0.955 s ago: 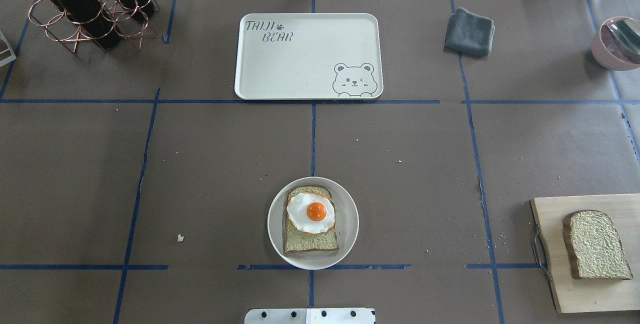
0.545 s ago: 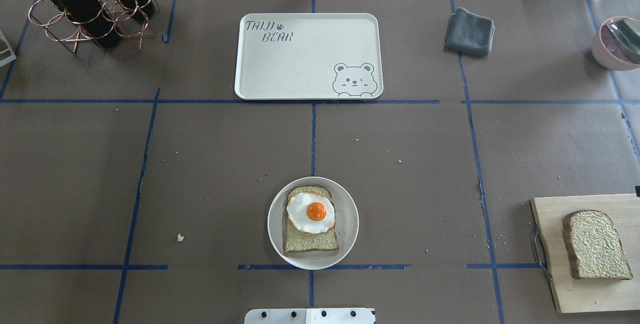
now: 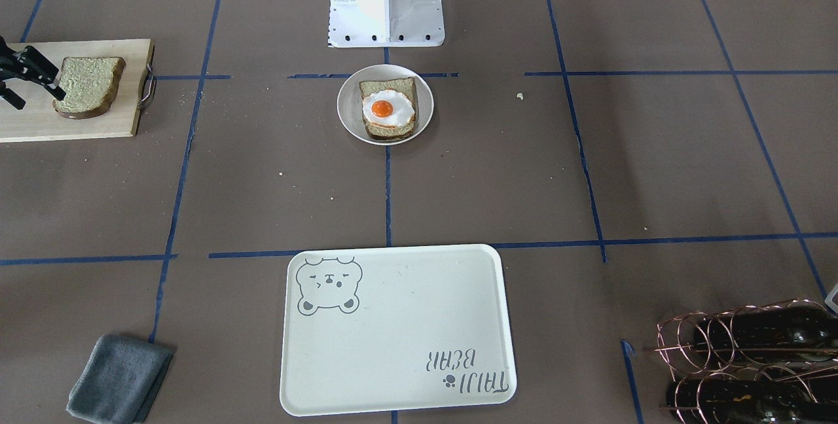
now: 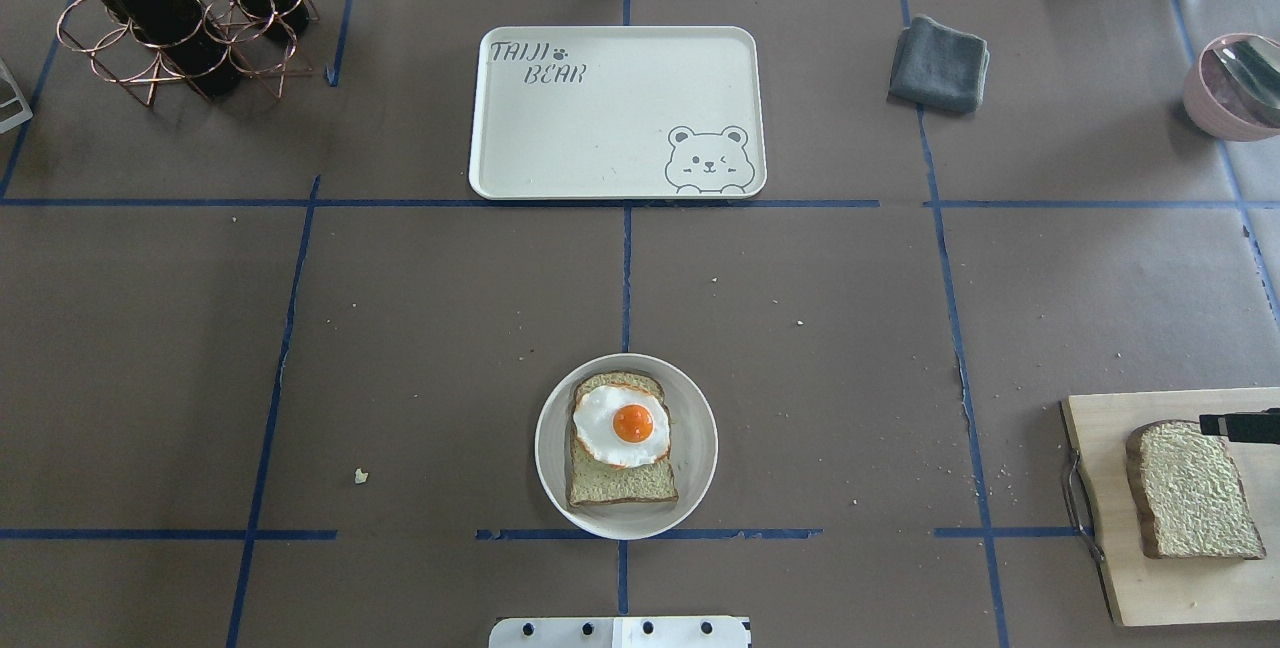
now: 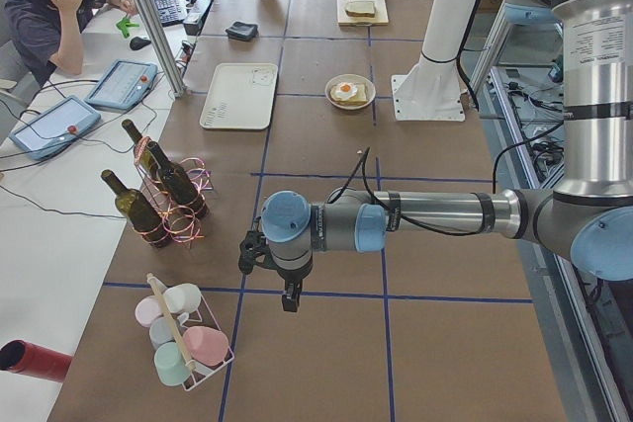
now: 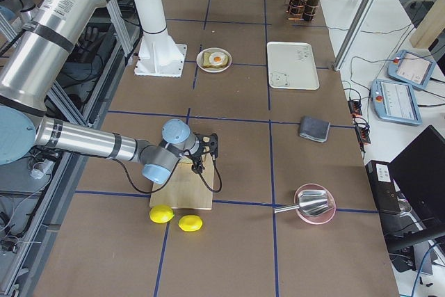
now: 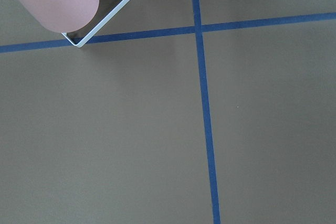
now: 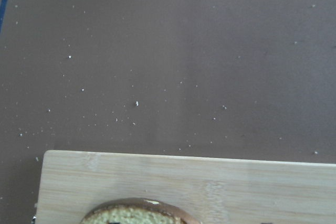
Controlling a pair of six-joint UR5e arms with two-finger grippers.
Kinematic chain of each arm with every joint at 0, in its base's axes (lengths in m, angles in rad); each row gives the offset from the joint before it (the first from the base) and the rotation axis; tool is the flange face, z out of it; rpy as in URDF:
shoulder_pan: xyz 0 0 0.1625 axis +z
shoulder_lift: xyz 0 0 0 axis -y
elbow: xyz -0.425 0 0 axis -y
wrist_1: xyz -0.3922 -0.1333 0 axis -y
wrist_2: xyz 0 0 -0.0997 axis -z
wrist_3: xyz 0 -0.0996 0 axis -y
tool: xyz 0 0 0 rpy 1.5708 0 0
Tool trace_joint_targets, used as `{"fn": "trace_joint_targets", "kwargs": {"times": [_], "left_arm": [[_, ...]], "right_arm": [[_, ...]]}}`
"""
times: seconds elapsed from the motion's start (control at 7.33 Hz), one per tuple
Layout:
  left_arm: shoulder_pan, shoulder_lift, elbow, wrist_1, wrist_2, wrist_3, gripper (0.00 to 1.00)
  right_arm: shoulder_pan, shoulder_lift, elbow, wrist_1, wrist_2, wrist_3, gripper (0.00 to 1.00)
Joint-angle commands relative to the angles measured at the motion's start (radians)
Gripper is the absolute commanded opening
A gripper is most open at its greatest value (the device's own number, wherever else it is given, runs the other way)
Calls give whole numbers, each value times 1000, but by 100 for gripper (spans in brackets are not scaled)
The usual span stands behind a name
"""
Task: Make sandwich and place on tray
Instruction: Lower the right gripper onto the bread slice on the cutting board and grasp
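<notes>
We are working on the top-slice step: the sandwich is only half built. On the white plate (image 4: 548,448) near the robot's base, one bread slice (image 4: 620,486) is lying flat with the fried egg (image 4: 620,425) sitting on it. The second bread slice (image 4: 1190,488) is lying on the wooden cutting board (image 4: 1110,568), well apart at the robot's right. The tray (image 4: 600,128) is sitting across the table, bare, with nothing of the sandwich on it yet.

The right gripper (image 3: 39,100) is hovering at the outer edge of that second slice; in the front-facing view its jaws are standing apart and holding nothing. The left gripper (image 5: 287,295) is hanging over bare table far off to the left, and it is open.

Next, we are judging, the right gripper is needing to straddle the slice by its crust edges, close on it, and carry it level to the plate, setting it squarely over the egg
</notes>
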Motion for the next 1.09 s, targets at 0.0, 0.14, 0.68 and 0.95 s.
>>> {"fn": "trace_joint_targets", "kwargs": {"times": [0.0,0.14,0.68,0.95], "left_arm": [[0,0,1,0,0,0,100],[0,0,0,0,0,0,100],[0,1,1,0,0,0,100],[0,1,1,0,0,0,100]], "right_arm": [[-64,-3,-2,7,-39,8,85],[-72,-4,-4,7,-39,8,85],[-89,-21,-4,7,-37,6,34],[-89,-55,-5,70,-31,3,0]]}}
